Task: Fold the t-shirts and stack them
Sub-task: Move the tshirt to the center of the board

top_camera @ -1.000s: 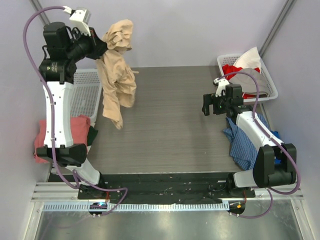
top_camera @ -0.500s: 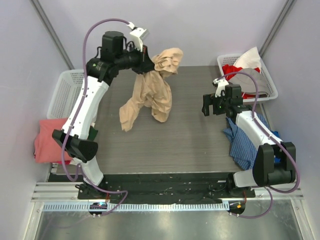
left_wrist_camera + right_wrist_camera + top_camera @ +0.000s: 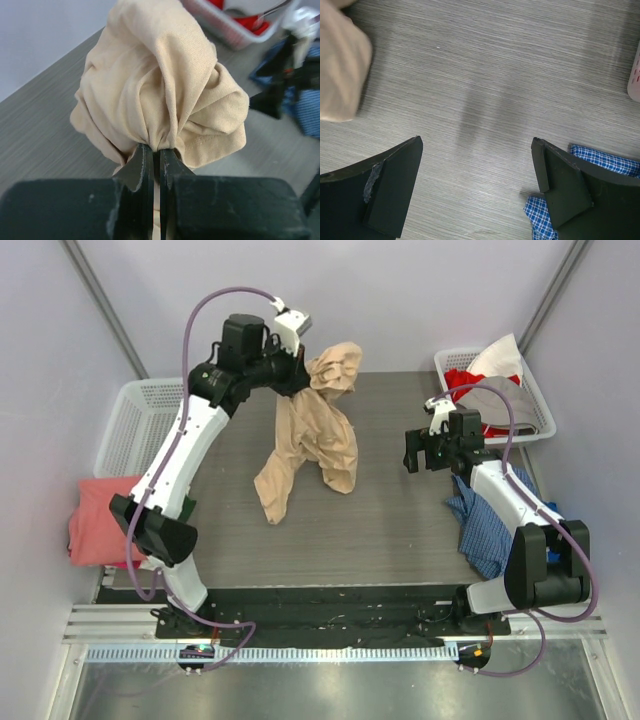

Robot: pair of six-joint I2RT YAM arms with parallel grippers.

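From above, the crumpled tan cloth t-shirt [image 3: 312, 445] dangles over the grey wood-grain table [image 3: 400, 530], while the wrist view also shows the left gripper [image 3: 156, 154] pinched tight on its bunched cloth, and the right gripper [image 3: 476, 145] gapes wide, empty.

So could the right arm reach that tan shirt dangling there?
Probably yes: the open right tool faces the shirt across bare table, with nothing between. The left tool holds it up, so its hanging folds look free to grab.
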